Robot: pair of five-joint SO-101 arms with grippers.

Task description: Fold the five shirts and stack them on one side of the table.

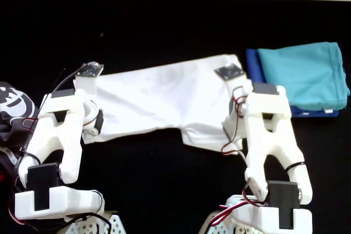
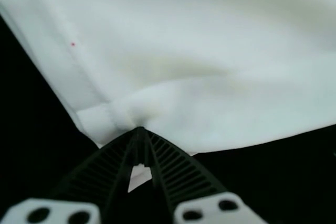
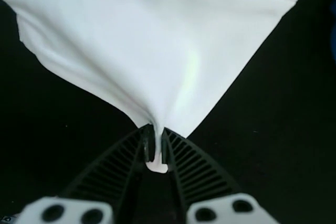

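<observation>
A white shirt (image 1: 164,100) lies stretched across the middle of the black table. My left gripper (image 2: 139,134) is shut on its hem corner, where the white shirt (image 2: 199,61) bunches into the fingertips. My right gripper (image 3: 156,139) is shut on a pinched fold of the white shirt (image 3: 157,45) at its other end. From above, the left arm (image 1: 57,130) stands at the shirt's left end and the right arm (image 1: 269,130) at its right end.
A folded teal shirt (image 1: 304,75) lies on a folded blue shirt (image 1: 253,64) at the right side of the table. A black shirt with a white print (image 1: 13,110) is heaped at the left edge. Bare black table (image 1: 164,31) lies behind the white shirt.
</observation>
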